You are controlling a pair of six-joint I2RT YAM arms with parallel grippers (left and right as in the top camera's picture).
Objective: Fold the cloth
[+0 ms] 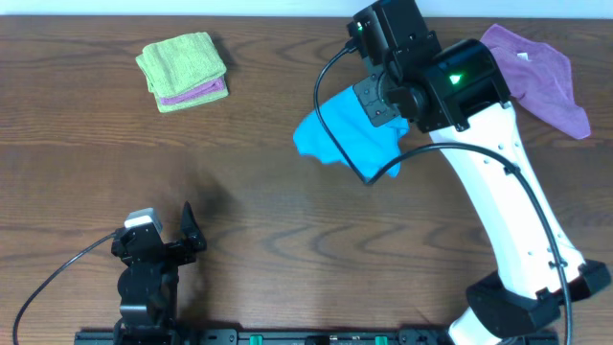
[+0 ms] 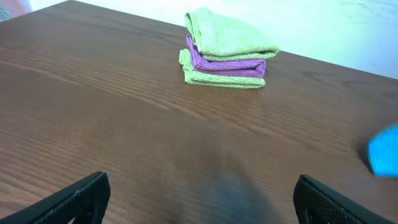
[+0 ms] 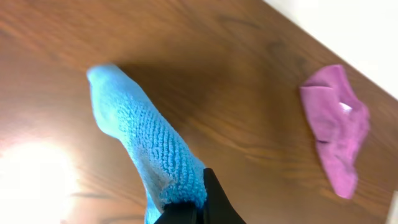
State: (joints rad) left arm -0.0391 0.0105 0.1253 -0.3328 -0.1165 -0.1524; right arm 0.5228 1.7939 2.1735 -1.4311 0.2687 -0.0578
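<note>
The sky-blue cloth [image 1: 335, 139] hangs bunched from my right gripper [image 1: 383, 107] at the table's back centre-right. In the right wrist view the cloth [image 3: 146, 143] drapes down from the shut fingers [image 3: 198, 208], lifted above the wood. A blue edge of it shows at the right of the left wrist view [image 2: 385, 151]. My left gripper [image 1: 163, 235] is open and empty at the front left, low over bare wood [image 2: 199, 199].
A folded lime-green and purple cloth stack [image 1: 182, 71] lies at the back left, also in the left wrist view [image 2: 227, 50]. A loose purple cloth [image 1: 536, 77] lies at the back right, beside the right arm, and shows in the right wrist view [image 3: 336, 124].
</note>
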